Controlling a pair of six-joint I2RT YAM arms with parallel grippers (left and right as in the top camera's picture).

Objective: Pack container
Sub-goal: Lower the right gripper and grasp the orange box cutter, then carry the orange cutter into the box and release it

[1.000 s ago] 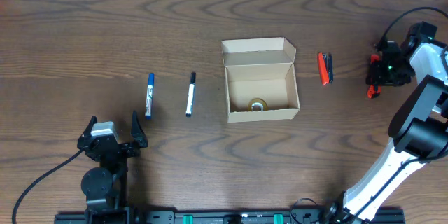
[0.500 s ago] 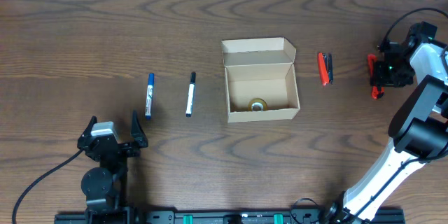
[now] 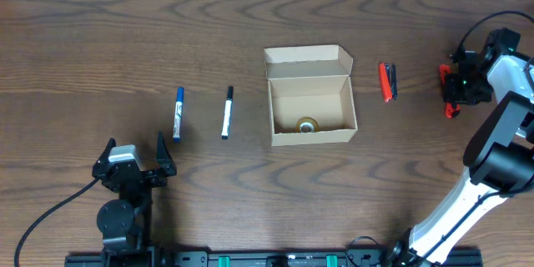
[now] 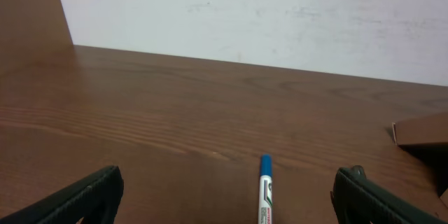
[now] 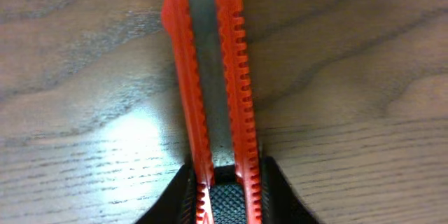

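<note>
Clamping a red cutter (image 5: 210, 77) at the counter's (image 3: 83, 33) right end.
Right arm arches up from the front edge, right pincer (image 3: 450, 100) squeezed on the red cutter; left pincer (image 3: 136, 152) sits low front-left, jaws wide apart. Container (image 3: 313, 138) stands open mid-counter.

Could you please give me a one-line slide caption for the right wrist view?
Right gripper closed on a red utility knife, wooden table behind.
</note>
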